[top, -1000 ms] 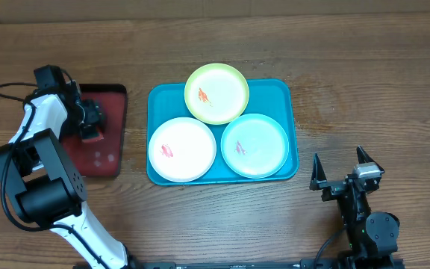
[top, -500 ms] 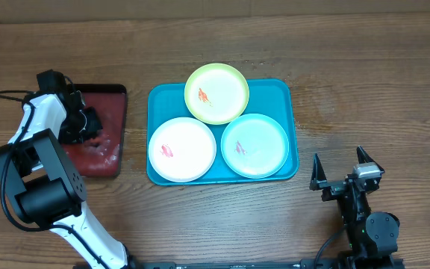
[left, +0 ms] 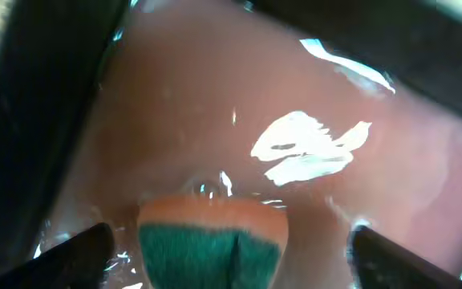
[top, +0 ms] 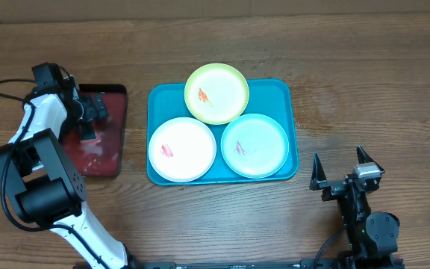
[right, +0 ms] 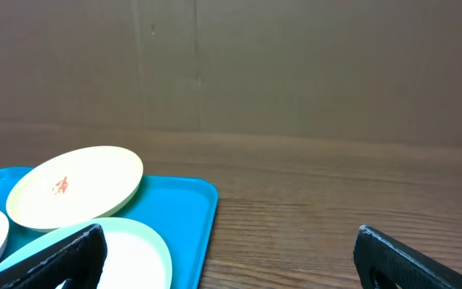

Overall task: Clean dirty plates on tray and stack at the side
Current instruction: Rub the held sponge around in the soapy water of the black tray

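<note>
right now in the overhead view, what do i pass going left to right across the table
dark red tray -> white plate -> yellow-green plate -> pale mint plate -> right gripper

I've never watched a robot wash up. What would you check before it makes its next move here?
1. Sponge within reach: ok. The sponge lies in the dark red tray, between the open jaws of the left gripper, not gripped.
2. Sponge wet enough: cannot tell.
3. Plates clean: not ok. The white plate, yellow-green plate and mint plate each show a red smear.
4. Plates on the teal tray: ok, all three.
5. Right gripper out of the way: ok, open, apart from the teal tray.
</note>
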`<state>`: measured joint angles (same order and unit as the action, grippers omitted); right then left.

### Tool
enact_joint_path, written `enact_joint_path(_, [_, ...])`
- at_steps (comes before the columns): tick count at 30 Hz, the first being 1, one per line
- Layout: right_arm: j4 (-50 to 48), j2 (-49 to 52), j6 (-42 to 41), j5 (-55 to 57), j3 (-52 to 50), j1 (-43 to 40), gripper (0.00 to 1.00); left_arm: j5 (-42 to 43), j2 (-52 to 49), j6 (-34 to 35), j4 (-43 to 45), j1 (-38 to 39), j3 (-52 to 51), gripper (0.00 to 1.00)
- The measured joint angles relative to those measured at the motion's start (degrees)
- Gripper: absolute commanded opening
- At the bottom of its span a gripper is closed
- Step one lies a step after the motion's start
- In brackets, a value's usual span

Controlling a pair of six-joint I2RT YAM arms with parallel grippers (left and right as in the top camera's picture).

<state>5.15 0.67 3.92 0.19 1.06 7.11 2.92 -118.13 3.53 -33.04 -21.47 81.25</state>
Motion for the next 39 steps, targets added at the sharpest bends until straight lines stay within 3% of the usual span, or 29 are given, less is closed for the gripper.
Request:
enact_joint_path(1, [0.00,0.00,-0.02,0.00,0.00,0.02,1.00,-0.11,0.00,-0.28,0.39,0.00,0.00,0.25])
enact_joint_path(2, [0.02,0.00,-0.02,0.00,0.00,0.02,1.00,-0.13,0.00,-0.57,0.52,-0.02,0.00,0.04])
enact_joint_path(6, [0.00,0.00,-0.02,0.02,0.00,0.00,1.00,-0.13,0.00,-0.94,0.33,0.00,0.00,0.04])
enact_joint_path(7, [0.02,0.00,0.00,0.00,0.00,0.00,1.00,-0.15,0.00,-0.96,0.09,0.00,0.00,0.10])
enact_joint_path(8, [0.02,0.00,0.00,0.00,0.00,0.00,1.00,-0.13,0.00,-0.96,-0.20,0.00,0.00,0.31])
enact_joint_path(9, [0.02,0.00,-0.02,0.00,0.00,0.00,1.00,-0.15,0.00,-0.87,-0.68,0.00,0.00,0.77])
enact_joint_path(10, [0.00,0.00,-0.07,0.00,0.00,0.00,1.00,-0.13,0.00,-0.98,-1.44,0.00,0.00,1.00])
enact_joint_path(17, [0.02,0.00,0.00,0.02,0.00,0.00,1.00,-0.15,0.00,-1.16,-9.44,0.00,0.02,1.00])
enact_joint_path(19, [0.04,0.00,-0.04,0.02,0.00,0.02,1.00,-0.31,0.00,-1.18,-11.34,-0.02,0.13,0.80])
enact_joint_path(22, [0.02,0.00,-0.02,0.02,0.00,0.00,1.00,-0.87,0.00,-1.36,-14.14,-0.02,0.15,0.20])
enact_joint_path(23, [0.02,0.00,0.00,0.00,0.00,0.00,1.00,-1.01,0.00,-1.38,-14.69,-0.02,0.15,0.05])
enact_joint_path(28, [0.02,0.00,-0.04,0.00,0.00,0.02,1.00,-0.98,0.00,-1.62,-16.13,-0.15,0.15,0.04])
enact_joint_path(29, [0.00,0.00,-0.04,0.02,0.00,0.00,1.00,-0.98,0.00,-1.60,-16.26,-0.15,0.15,0.14])
enact_joint_path(30, [0.00,0.00,-0.02,0.02,0.00,0.02,1.00,-0.96,0.00,-1.62,-16.33,-0.15,0.15,0.63])
enact_joint_path(31, [0.02,0.00,-0.04,0.00,0.00,0.02,1.00,-0.94,0.00,-1.53,-16.35,-0.17,0.15,1.00])
enact_joint_path(39, [0.02,0.00,-0.04,0.00,0.00,0.02,1.00,-0.28,0.04,-1.40,-16.26,0.11,0.24,1.00])
